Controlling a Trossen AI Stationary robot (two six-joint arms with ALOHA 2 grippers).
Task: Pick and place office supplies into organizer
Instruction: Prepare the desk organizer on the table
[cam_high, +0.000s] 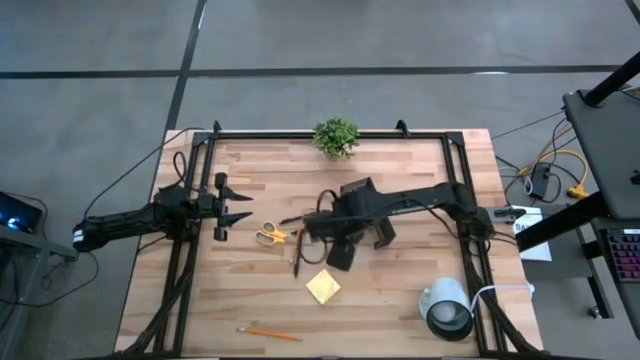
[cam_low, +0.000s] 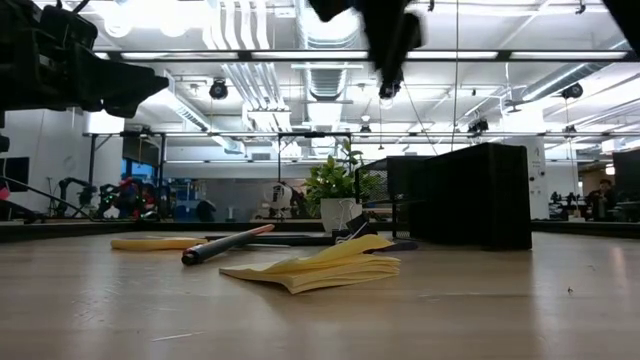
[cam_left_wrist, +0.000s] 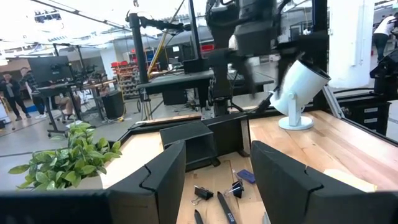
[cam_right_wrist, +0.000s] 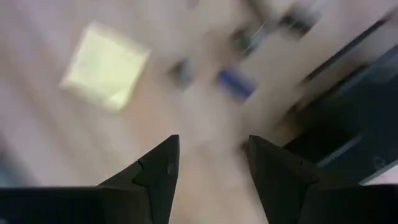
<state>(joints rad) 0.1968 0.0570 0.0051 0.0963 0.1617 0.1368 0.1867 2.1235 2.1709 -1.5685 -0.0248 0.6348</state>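
Note:
The black mesh organizer (cam_high: 340, 256) stands mid-table, partly hidden under my right arm. It also shows in the low view as the organizer (cam_low: 470, 195). My right gripper (cam_right_wrist: 211, 143) hangs open above the table beside it, pointing down, with nothing between its fingers. Below it lie a yellow sticky-note pad (cam_right_wrist: 106, 65) and a small purple bit (cam_right_wrist: 236, 81). Yellow-handled scissors (cam_high: 270, 235), a dark pen (cam_high: 297, 258) and an orange pencil (cam_high: 268, 332) lie flat on the wood. My left gripper (cam_left_wrist: 217, 149) waits open and level at the table's left side.
A white cylinder lamp (cam_high: 445, 305) stands at the near right, and a small green plant (cam_high: 335, 137) at the far edge. Dark binder clips (cam_left_wrist: 202, 193) lie in front of the organizer. A black frame (cam_high: 300, 133) rims the table.

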